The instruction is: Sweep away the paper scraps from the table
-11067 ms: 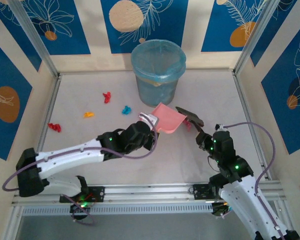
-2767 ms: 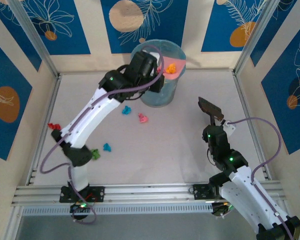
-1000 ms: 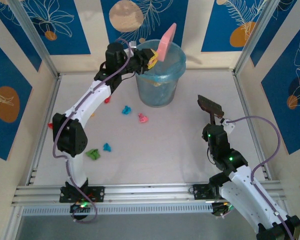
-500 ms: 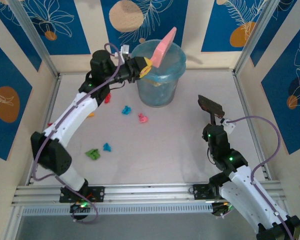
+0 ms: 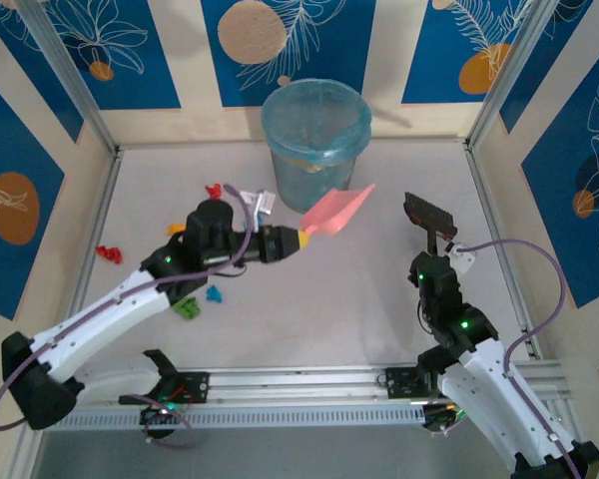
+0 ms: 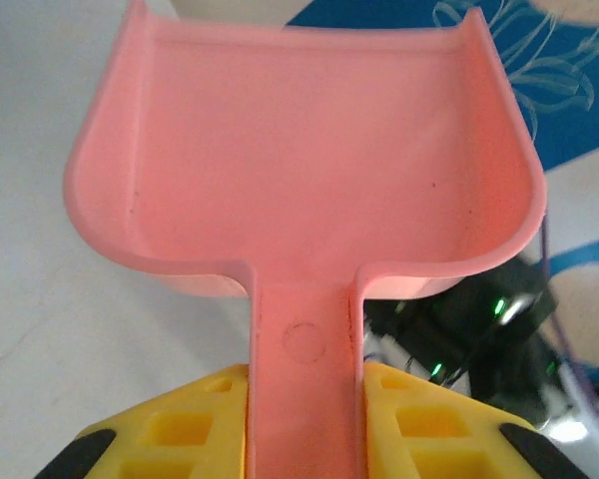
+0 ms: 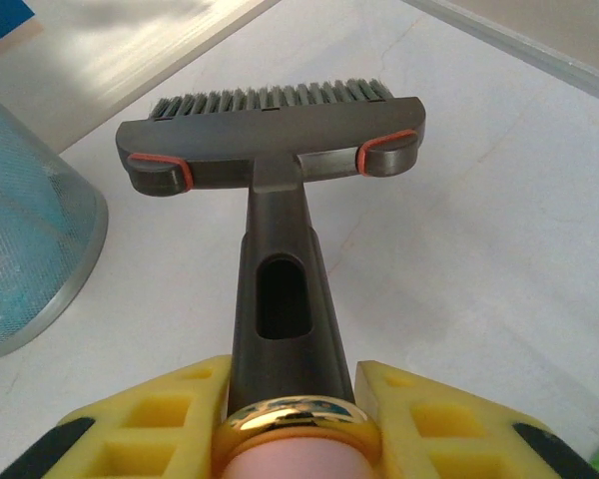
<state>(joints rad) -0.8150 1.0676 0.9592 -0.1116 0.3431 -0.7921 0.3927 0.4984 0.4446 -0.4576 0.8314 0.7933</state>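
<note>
While the left gripper (image 5: 285, 242) clamps its yellow fingers (image 6: 180, 429) tight on the handle of the pink plastic dustpan (image 5: 335, 211), the pan points rightward, just in front of the blue-lined round waste bin (image 5: 315, 140). The right gripper (image 7: 290, 409) is closed around the dark bristle brush (image 7: 270, 150). Tiny crumpled paper scraps (image 5: 187, 306) in red, green, blue and orange lie scattered on the left half of the pale grey table (image 5: 359, 309).

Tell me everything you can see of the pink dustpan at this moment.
The dustpan looks like smooth pink plastic: a shallow scoop with raised back and side walls, rounded corners and a flat handle. It is empty. The left gripper is shut on the handle, holding the scoop pointing away from the arm, high above the table in front of the bin.
</note>
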